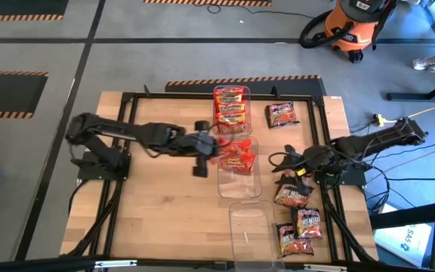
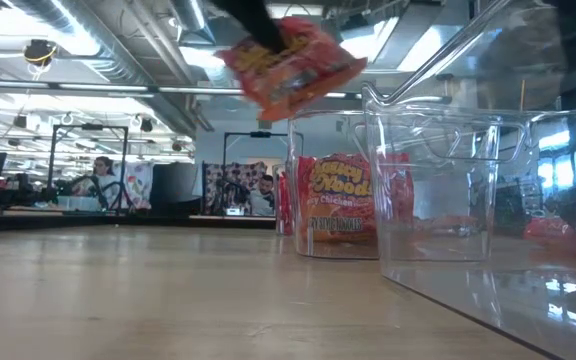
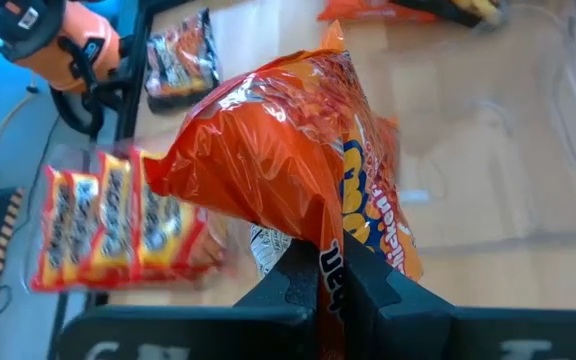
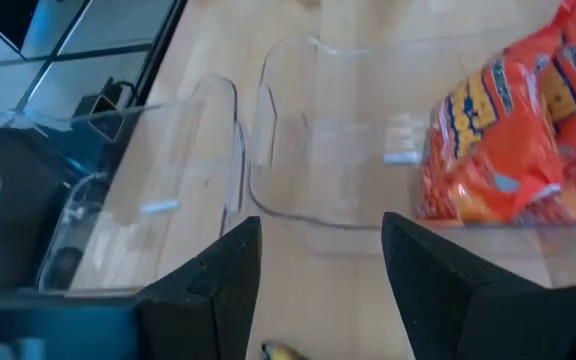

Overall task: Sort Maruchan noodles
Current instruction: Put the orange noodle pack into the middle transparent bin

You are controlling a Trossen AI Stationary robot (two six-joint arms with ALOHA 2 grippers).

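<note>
My left gripper [image 1: 211, 147] reaches in from the table's left and is shut on an orange-red noodle packet [image 1: 236, 156], held above the middle clear bin [image 1: 240, 187]. In the low view the packet [image 2: 290, 62] hangs high over the bins. Red-yellow packets [image 1: 230, 108] stand in the far clear bin. One dark packet [image 1: 282, 114] lies flat at the far right; several dark packets [image 1: 299, 219] lie at the near right. My right gripper [image 4: 318, 265] is open by the middle bin's right side, holding nothing. My left gripper pinches the orange-red packet between its two fingers [image 3: 293, 275] at one crinkled end [image 3: 330, 262]. The fingers slope down from the table's left. The packet is lifted clear of table and bin and sticks out beyond the fingertips, tilted [image 2: 290, 62].
A third clear bin [image 1: 249, 227] stands at the near edge. Orange packet plastic [image 4: 513, 135] shows through the middle bin's wall. A black frame [image 1: 127, 97] borders the wooden table. Bare wood lies left of the bins.
</note>
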